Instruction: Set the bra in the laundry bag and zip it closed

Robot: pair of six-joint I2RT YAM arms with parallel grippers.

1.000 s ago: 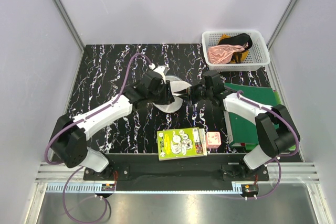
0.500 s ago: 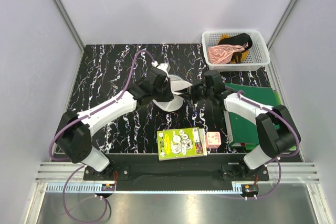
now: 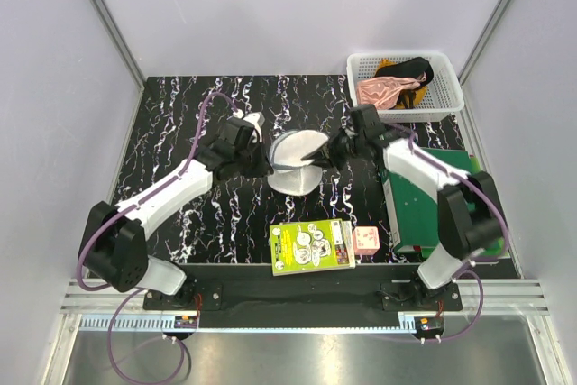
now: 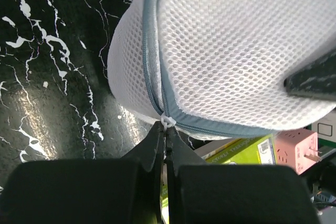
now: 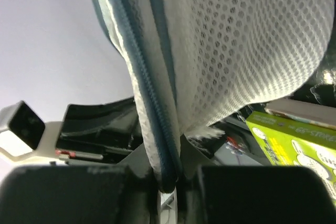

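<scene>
While left tool point(image 4: 166, 130) and right tool point(image 5: 169, 174) pinch it, the laundry bag point(image 3: 296, 167) lies between.

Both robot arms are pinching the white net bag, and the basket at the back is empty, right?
Not empty. The top external view shows a pink frilly garment and a black garment with yellow trim lying in the white plastic lattice basket. The left gripper and right gripper do pinch the white round mesh laundry bag.

Bright even light; glare on tabletop point(image 4: 37, 108); wrist views blurred near bottom.
</scene>
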